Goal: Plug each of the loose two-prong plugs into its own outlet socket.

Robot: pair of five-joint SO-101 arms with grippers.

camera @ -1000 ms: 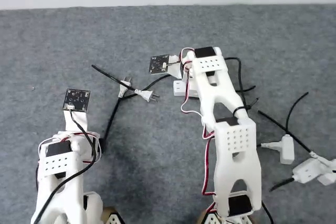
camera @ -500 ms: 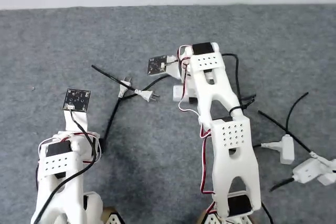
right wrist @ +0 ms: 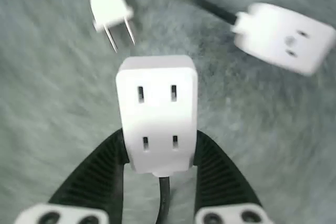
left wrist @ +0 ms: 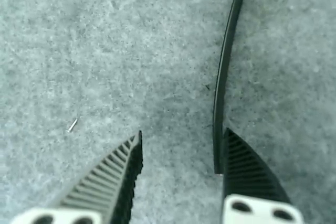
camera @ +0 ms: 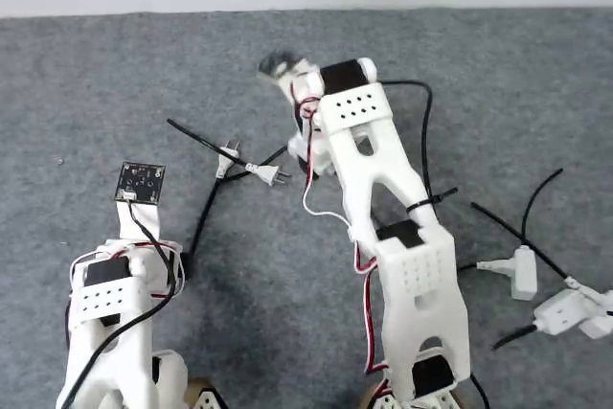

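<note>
Right gripper (right wrist: 160, 145) is clamping a white outlet block (right wrist: 156, 93) at its cord end. One finger is pressing each side and the black cord is trailing back between them. The block is sticking straight out along the gripper's line. Its slotted face is turned to the wrist camera and is showing two pairs of slots, so two sockets. Just past its free end a white two-prong plug (right wrist: 109, 6) is lying, both prongs aiming back at the block, close but apart. A second outlet block (right wrist: 283, 38) is sitting off to one side on its own black cord.

From above, two loose plugs are lying mid-scene on the grey tabletop (camera: 96, 74). The farther plug (camera: 227, 158) is pointing its prongs toward the far edge. The nearer plug (camera: 268, 174) is lying crosswise, prongs toward the right arm (camera: 402, 237). By the right edge three white cord fittings (camera: 523, 272) are resting, too small to tell plug from socket.

Left gripper (left wrist: 182, 135) is hanging low over the tabletop, spread wide, with a black cable (left wrist: 226, 72) running along the inner edge of one finger.
</note>
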